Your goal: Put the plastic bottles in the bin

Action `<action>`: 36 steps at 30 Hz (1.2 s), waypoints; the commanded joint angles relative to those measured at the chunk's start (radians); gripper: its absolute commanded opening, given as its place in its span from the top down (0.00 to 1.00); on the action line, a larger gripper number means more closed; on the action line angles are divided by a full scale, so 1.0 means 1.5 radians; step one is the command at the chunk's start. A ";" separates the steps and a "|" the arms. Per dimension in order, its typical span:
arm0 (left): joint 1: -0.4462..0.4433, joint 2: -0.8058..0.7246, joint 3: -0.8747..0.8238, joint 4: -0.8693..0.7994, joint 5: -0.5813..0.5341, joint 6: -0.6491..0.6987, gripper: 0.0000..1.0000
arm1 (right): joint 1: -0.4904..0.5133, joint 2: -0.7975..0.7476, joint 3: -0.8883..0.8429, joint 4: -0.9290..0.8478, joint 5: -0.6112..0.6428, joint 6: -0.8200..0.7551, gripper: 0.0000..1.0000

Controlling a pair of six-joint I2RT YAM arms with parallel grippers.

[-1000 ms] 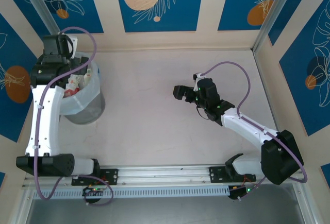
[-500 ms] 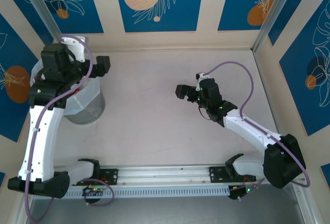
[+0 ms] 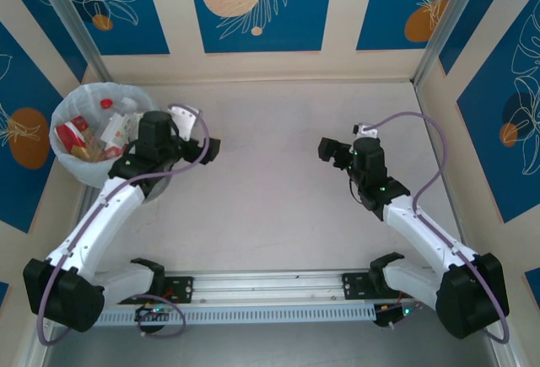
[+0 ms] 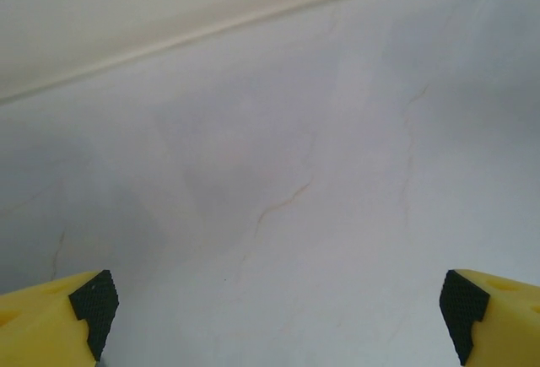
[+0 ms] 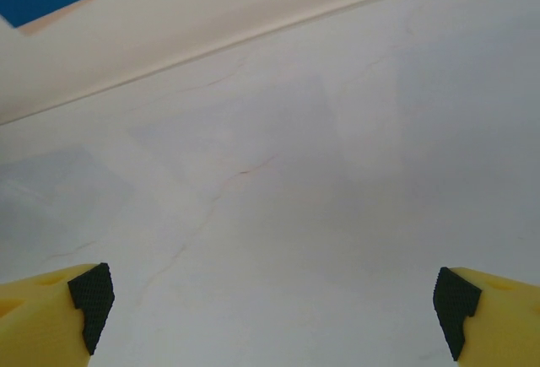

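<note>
Lying in the bin [image 3: 64, 104], the plastic bottles [image 3: 74, 137] show red labels; left end effector [image 3: 211, 149] and right end effector [image 3: 326, 148] hang wide, empty, above the desk [image 3: 270, 186].

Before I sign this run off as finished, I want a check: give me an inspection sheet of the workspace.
Surface: pale table, hairline cracks.
Job's things: plastic bottles inside the bin, far left; none seen on the table.
Clutter: nothing seen.
Grippers: left gripper and right gripper open, fingers wide apart, holding nothing.
Cables: purple cables loop along both arms.
Surroundings: blue floral wall panels; metal rail at near edge.
</note>
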 commanded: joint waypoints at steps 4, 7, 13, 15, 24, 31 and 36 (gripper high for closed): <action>0.017 0.013 -0.121 0.189 -0.090 0.063 0.01 | -0.110 -0.032 -0.098 0.075 -0.023 -0.032 0.00; 0.043 0.044 -0.191 0.269 -0.088 0.043 0.01 | -0.173 -0.022 -0.118 0.093 -0.067 -0.025 0.00; 0.080 0.093 -0.332 0.463 -0.123 0.067 0.01 | -0.203 0.005 -0.125 0.133 -0.038 -0.101 0.01; 0.104 0.100 -0.352 0.507 -0.097 0.041 0.01 | -0.214 0.028 -0.128 0.150 -0.050 -0.124 0.00; 0.130 0.236 -0.319 0.641 -0.048 0.042 0.01 | -0.241 0.171 -0.145 0.344 -0.170 -0.196 0.00; 0.147 0.267 -0.371 0.749 -0.113 -0.005 0.01 | -0.238 0.248 -0.136 0.457 -0.233 -0.222 0.01; 0.158 0.273 -0.381 0.781 -0.133 -0.026 0.01 | -0.213 0.327 -0.185 0.621 -0.191 -0.240 0.01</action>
